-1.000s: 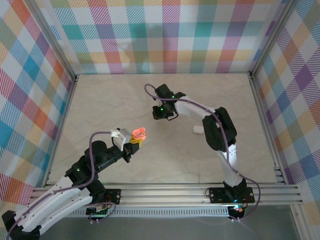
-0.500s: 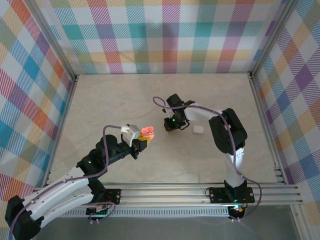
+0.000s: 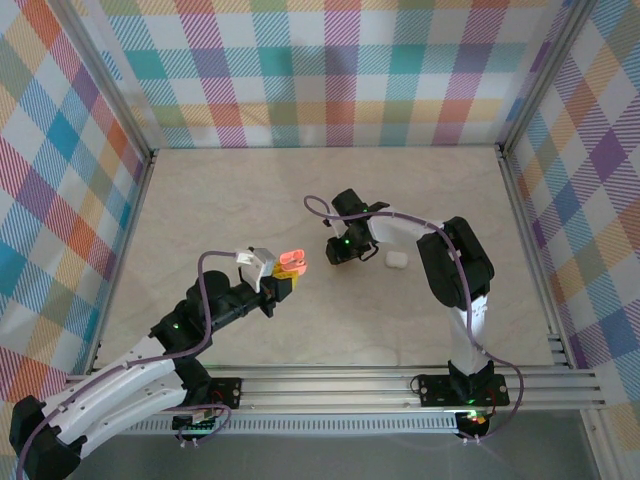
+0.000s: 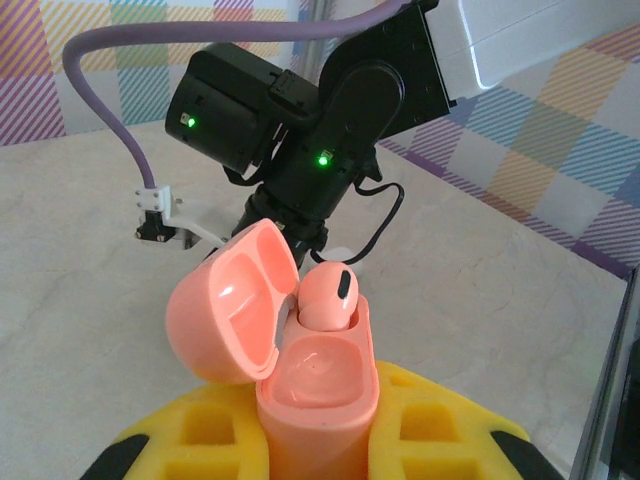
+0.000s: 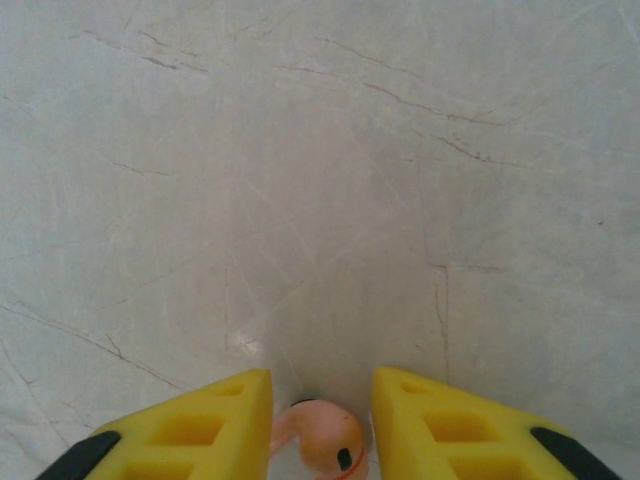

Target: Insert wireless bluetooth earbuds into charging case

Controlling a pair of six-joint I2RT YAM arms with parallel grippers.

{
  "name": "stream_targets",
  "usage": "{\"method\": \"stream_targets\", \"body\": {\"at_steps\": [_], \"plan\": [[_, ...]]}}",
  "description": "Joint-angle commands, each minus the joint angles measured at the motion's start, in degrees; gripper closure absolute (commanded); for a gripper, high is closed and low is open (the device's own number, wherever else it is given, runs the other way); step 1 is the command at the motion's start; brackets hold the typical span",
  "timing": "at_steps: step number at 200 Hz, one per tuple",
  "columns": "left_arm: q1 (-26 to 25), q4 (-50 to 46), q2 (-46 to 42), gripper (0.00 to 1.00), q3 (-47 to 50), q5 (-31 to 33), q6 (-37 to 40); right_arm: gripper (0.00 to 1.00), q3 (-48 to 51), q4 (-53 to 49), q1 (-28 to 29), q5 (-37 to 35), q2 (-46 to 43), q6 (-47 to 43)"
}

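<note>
Two-arm workcell on a pale marbled table (image 3: 220, 210) enclosed by plaid walls. The left gripper (image 3: 281, 279) is raised above the table centre, its yellow fingers (image 4: 200, 440) clamped tight on the lower body of the salmon-pink charging case (image 4: 315, 385), which sticks out sideways from them. The case's hinged lid (image 4: 232, 305) is swung open to the left, and the seated pink earbud (image 4: 326, 293) rests in the far socket with its rounded head beyond the rim; the near socket is bare. The right gripper (image 3: 340, 250) points down at the table just beyond the case, with the white charging case (image 3: 396, 260) lying closed on the surface close to its right. In the right wrist view that gripper (image 5: 322, 400) is slightly parted, and the loose pink earbud (image 5: 322, 442) lies between the yellow pads (image 5: 200, 430); a thin strip of table shows beside the right pad, so the bud is bracketed rather than squeezed. Whether it touches the left pad cannot be told.
</note>
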State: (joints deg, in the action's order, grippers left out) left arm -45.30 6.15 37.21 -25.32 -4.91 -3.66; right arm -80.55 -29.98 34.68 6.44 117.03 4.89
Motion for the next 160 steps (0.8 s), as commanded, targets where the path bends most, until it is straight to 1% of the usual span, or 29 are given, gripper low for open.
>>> {"method": "stream_targets", "body": {"at_steps": [1,54,88,131,160], "plan": [[-0.76,0.84,-0.56,1.00,0.19,0.42,-0.65,0.71,1.82,-3.38,0.38,0.35,-0.72,-0.58],[-0.84,1.01,-0.06,1.00,0.25,0.25,-0.56,0.78,2.27,-3.94,0.82,-0.11,-1.52,-0.66],[-0.84,1.16,0.55,1.00,0.75,-0.49,-0.65,0.81,3.27,-3.51,0.96,-0.11,-5.55,-1.17],[-0.84,2.61,2.22,1.00,1.15,-1.46,-1.06,0.82,1.96,-4.97,0.90,-1.78,-8.48,-2.77],[-0.77,2.90,3.46,1.00,0.84,-2.56,-1.17,0.82,-0.22,-9.07,0.79,-3.45,-8.58,-5.41]]}}
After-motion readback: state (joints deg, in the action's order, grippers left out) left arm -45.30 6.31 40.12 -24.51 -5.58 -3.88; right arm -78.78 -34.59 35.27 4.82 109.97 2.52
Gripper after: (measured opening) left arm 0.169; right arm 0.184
